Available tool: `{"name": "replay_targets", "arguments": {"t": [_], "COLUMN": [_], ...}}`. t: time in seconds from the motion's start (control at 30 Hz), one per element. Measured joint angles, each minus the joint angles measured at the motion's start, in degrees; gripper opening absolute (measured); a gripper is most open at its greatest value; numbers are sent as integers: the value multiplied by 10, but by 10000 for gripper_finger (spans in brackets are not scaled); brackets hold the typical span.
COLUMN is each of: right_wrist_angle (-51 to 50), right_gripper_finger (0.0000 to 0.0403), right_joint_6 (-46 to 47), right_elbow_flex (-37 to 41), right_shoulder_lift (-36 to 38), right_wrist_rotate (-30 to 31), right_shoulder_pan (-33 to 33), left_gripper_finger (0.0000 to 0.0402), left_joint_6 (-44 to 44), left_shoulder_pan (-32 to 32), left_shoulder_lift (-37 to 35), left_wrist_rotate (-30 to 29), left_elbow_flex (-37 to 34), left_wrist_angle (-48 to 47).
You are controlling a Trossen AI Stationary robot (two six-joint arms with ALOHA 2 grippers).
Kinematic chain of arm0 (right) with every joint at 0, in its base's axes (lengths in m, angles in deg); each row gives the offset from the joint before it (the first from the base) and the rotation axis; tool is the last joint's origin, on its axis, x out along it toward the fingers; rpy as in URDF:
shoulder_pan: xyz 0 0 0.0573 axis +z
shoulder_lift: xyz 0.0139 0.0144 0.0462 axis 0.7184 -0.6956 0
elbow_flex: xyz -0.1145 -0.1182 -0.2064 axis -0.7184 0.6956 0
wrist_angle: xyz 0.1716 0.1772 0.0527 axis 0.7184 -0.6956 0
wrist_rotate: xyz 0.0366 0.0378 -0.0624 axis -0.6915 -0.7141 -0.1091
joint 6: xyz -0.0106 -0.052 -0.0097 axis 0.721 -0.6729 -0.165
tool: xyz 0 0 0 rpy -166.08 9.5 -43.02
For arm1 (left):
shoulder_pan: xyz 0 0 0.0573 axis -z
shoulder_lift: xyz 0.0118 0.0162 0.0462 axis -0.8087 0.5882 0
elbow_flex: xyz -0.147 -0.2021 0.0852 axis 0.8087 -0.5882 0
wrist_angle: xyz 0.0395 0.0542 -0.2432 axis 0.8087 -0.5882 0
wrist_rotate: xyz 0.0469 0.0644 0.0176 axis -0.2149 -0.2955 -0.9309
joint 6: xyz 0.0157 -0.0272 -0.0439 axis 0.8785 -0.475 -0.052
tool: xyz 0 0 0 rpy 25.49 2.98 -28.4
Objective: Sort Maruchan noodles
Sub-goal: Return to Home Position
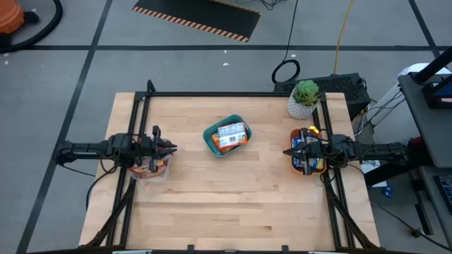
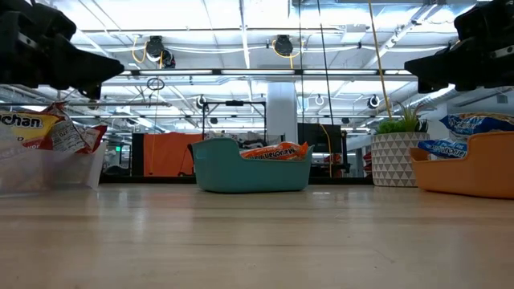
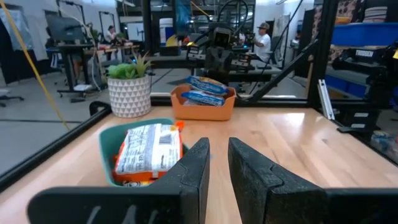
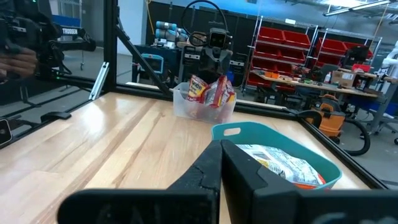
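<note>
The Maruchan noodles lie in three containers. A white and orange packet (image 1: 230, 135) rests flat in the teal bin (image 1: 209, 138) at mid-table. Dark red packets (image 4: 210, 90) stand in a clear tub (image 1: 150, 171) at the left. Blue packets (image 3: 203, 94) lie in the orange tray (image 1: 311, 168) at the right. My left gripper (image 3: 217, 148) hovers level above the clear tub, pointing at the teal bin, its fingers a narrow gap apart with nothing between. My right gripper (image 4: 221, 148) hovers level over the orange tray, shut and holding nothing.
A potted plant (image 1: 305, 99) in a white patterned pot stands at the far right corner, beside the orange tray. A black frame (image 1: 212, 94) runs along the table's far and side edges. Bare wood (image 1: 233, 204) stretches between the bin and the near edge.
</note>
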Motion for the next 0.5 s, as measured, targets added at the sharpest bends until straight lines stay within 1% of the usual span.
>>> {"name": "replay_targets", "arguments": {"t": [0.2,0.3,0.5], "right_wrist_angle": [1,2,2], "right_gripper_finger": [4,4,4], "right_joint_6": [0,0,0], "right_elbow_flex": [0,0,0], "right_shoulder_lift": [0,0,0], "right_wrist_rotate": [0,0,0], "right_shoulder_pan": [0,0,0], "left_gripper_finger": [65,65,65], "left_joint_6": [16,7,-26], "left_shoulder_pan": [-5,-4,42], "left_shoulder_lift": [0,2,2], "left_wrist_rotate": [-11,-11,-5], "left_elbow_flex": [0,0,0], "left_wrist_angle": [1,1,0]}}
